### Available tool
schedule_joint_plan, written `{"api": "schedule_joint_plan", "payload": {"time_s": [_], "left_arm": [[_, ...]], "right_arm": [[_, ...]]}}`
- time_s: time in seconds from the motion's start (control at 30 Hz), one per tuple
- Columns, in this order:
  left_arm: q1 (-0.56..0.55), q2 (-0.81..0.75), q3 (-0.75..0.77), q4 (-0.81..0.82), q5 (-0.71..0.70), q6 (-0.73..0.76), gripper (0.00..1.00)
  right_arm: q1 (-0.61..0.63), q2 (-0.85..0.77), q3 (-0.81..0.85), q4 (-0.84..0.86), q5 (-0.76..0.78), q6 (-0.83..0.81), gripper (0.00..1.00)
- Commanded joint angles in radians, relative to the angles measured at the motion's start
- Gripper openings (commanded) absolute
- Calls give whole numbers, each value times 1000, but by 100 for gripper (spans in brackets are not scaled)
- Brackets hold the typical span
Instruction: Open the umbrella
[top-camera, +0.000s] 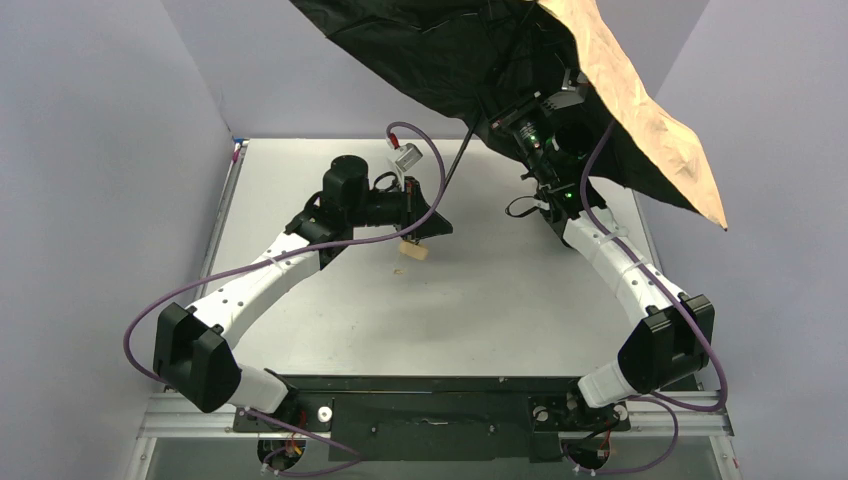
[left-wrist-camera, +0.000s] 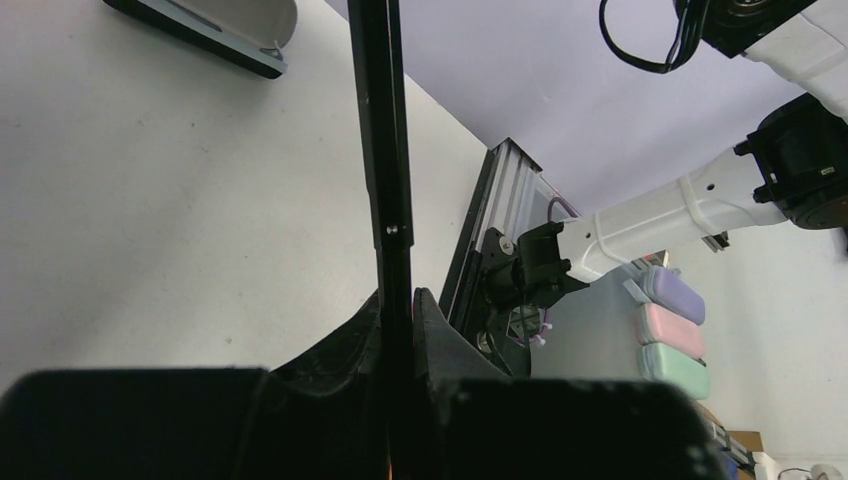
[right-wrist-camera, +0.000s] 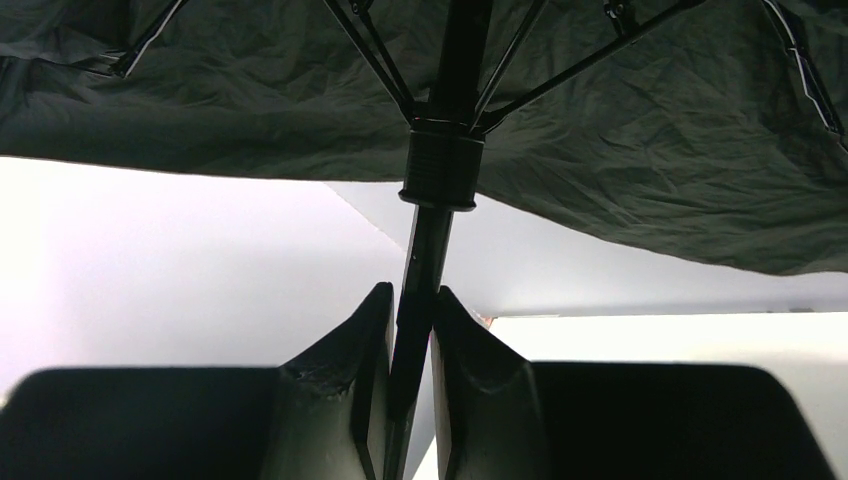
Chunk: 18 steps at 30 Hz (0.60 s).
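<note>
The umbrella stands spread above the table's far side, its black underside (top-camera: 430, 50) facing down and its tan-peach fabric (top-camera: 640, 110) showing at the right edge. Its thin black shaft (top-camera: 455, 165) slants down to the small tan handle (top-camera: 413, 250). My left gripper (top-camera: 425, 228) is shut on the shaft (left-wrist-camera: 385, 150) just above the handle, the jaws (left-wrist-camera: 400, 300) pressed against both sides. Up under the canopy, my right gripper (top-camera: 510, 115) is shut on the shaft (right-wrist-camera: 425, 260) a little below the runner (right-wrist-camera: 440, 165), where the ribs fan out over the dark canopy (right-wrist-camera: 650, 150).
Grey walls close in the white table (top-camera: 480, 300) on the left, back and right. The table's right edge rail (left-wrist-camera: 490, 230) and my right arm (left-wrist-camera: 680, 200) show in the left wrist view, with pastel containers (left-wrist-camera: 670, 330) beyond the table.
</note>
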Motion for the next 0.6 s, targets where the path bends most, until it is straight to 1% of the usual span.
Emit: {"api": "schedule_joint_plan", "payload": {"time_s": [0.0, 0.23, 0.27, 0.33, 0.4, 0.5, 0.53, 0.57], "left_arm": [[-13, -70, -37, -101, 125, 82, 0], [-13, -82, -58, -100, 125, 82, 0], [-13, -80, -59, -99, 127, 83, 0], [-13, -76, -59, -104, 129, 87, 0], [-13, -76, -65, -108, 130, 89, 0], [-13, -74, -73, -110, 132, 90, 0], [-13, -73, -73, -110, 133, 90, 0], [-13, -73, -73, -107, 133, 89, 0]], "right_arm": [[-87, 7, 117, 150, 119, -42, 8], [-112, 12, 143, 149, 125, -40, 10], [-114, 11, 144, 149, 126, -41, 11], [-123, 13, 147, 149, 127, -41, 19], [-134, 14, 153, 147, 132, -35, 20], [-147, 16, 164, 143, 144, -24, 17], [-150, 16, 166, 143, 146, -22, 14], [-151, 17, 171, 143, 145, -23, 6]]}}
